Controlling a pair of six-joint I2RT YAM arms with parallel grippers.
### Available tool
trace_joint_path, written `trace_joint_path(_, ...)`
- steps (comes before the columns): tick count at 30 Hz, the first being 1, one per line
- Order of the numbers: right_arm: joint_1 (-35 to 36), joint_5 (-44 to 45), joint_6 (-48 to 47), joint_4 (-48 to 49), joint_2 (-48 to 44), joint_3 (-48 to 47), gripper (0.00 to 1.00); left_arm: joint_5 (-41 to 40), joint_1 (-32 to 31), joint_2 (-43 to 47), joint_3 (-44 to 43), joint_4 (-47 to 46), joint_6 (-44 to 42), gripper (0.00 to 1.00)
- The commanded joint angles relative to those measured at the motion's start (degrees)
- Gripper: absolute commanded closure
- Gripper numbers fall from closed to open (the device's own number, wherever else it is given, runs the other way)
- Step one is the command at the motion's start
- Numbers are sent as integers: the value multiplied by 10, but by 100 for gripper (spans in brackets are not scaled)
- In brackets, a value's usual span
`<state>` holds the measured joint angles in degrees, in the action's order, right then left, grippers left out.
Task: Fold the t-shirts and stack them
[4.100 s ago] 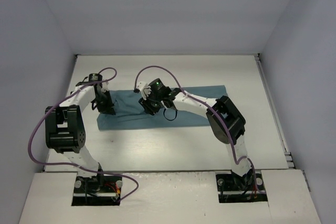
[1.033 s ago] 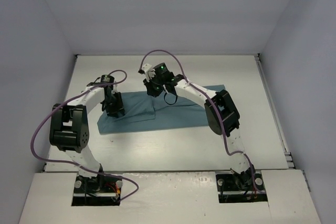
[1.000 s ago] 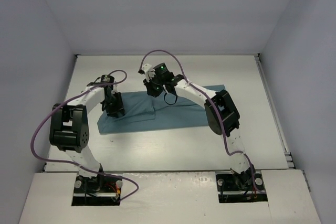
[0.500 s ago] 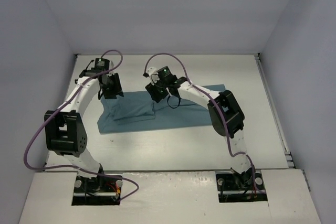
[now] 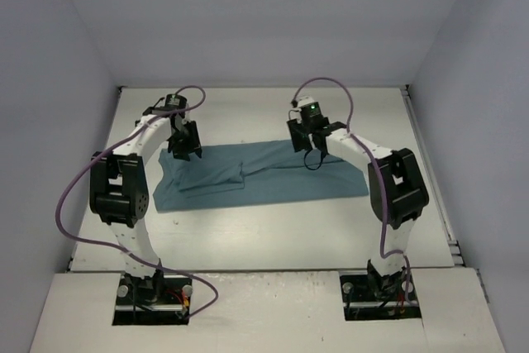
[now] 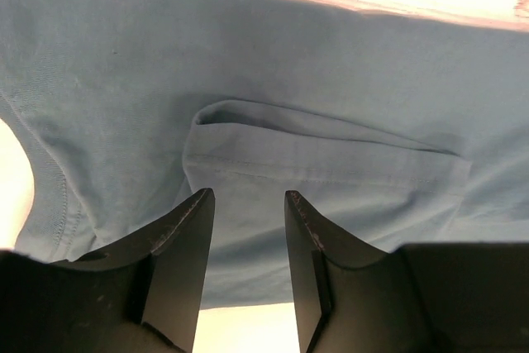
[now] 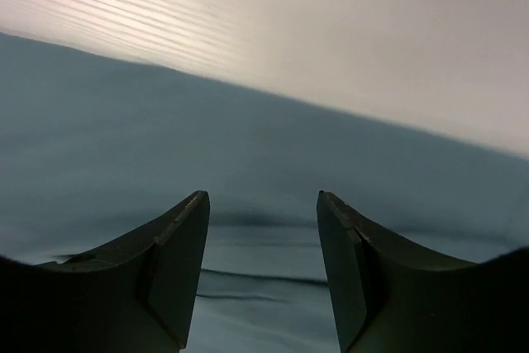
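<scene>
The teal t-shirt lies flat as a long folded strip across the middle of the table, with a sleeve folded onto its left part. My left gripper is open and empty over the shirt's far left edge; its wrist view shows the folded sleeve between the open fingers. My right gripper is open and empty over the shirt's far edge right of centre; its wrist view shows teal cloth below the spread fingers.
The white table is walled by pale panels on the left, back and right. A rail runs along the table's right edge. Purple cables loop from both arms above the shirt.
My right gripper has moved right along the shirt's far edge. My left gripper has shifted slightly right at the far left edge. The shirt's left part now lies spread with the sleeve on top.
</scene>
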<state>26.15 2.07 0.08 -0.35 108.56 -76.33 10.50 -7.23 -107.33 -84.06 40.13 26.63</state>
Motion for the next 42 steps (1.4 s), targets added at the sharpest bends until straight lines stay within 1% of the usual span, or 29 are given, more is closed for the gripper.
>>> trace_joint_path(1,-71,89,72,8,-62,53,48,-19,-11,32,-26,-4,7,63)
trace_joint_path(4,-99,87,76,10,-55,61,47,-20,-11,4,-28,-5,8,63)
trace_joint_path(10,-114,85,72,30,-4,45,48,-21,-12,-23,-32,-7,5,63)
trace_joint_path(15,-114,70,56,49,9,31,50,-17,-13,-14,-29,-8,1,63)
trace_joint_path(20,-118,44,26,53,43,-9,50,-14,-15,-5,-20,-9,-4,63)
trace_joint_path(23,-120,29,24,52,53,-9,50,-15,-15,-4,-17,-9,-8,63)
trace_joint_path(32,-120,21,31,52,29,45,50,-10,-15,-15,-23,-9,-9,63)
trace_joint_path(42,-120,36,50,49,-40,117,50,-11,-15,-16,-28,-8,-16,63)
